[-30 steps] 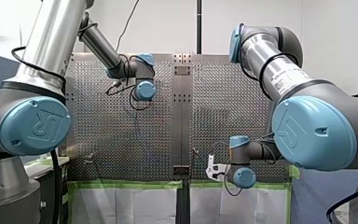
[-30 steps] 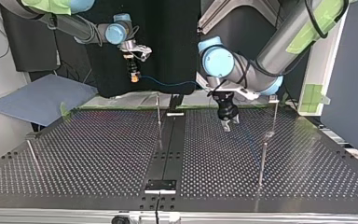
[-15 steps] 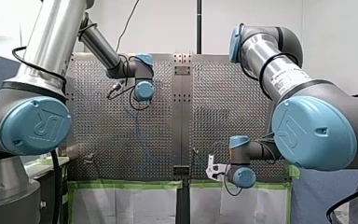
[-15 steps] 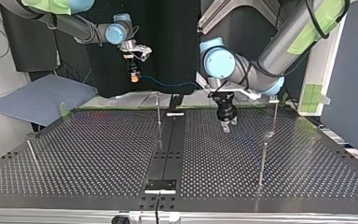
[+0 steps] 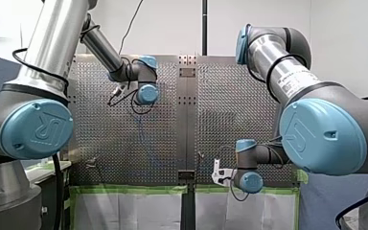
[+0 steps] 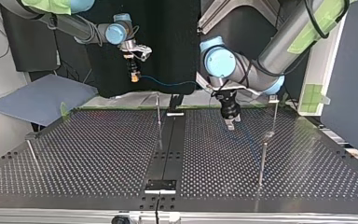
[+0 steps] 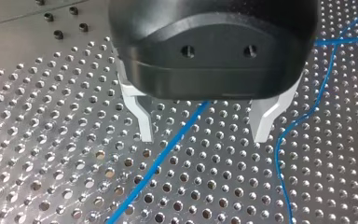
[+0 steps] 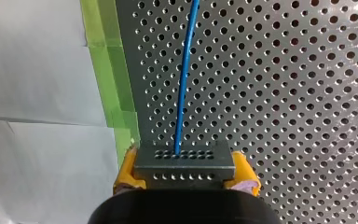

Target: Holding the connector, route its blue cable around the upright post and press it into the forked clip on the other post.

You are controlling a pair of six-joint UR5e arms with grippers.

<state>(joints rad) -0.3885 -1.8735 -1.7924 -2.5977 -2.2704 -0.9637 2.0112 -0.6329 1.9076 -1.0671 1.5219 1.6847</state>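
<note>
Grey perforated connector block (image 8: 184, 161) clamped in my right claw (image 8: 186, 171), its thin blue cable (image 8: 182, 93) running straight out ahead.

The block sits between the right claw's yellow pads (image 8: 127, 170), which press on its two ends. The cable leaves the block's front face and runs ahead of the claw over the perforated metal table (image 8: 284, 93). The blue cable also passes under my left claw (image 7: 204, 133), between its pale metal fingers (image 7: 144, 123), which stand wide apart and touch neither it nor anything else. In the top view a thin upright metal post (image 6: 158, 109) stands between the two claws, just below the cable's span.
</note>
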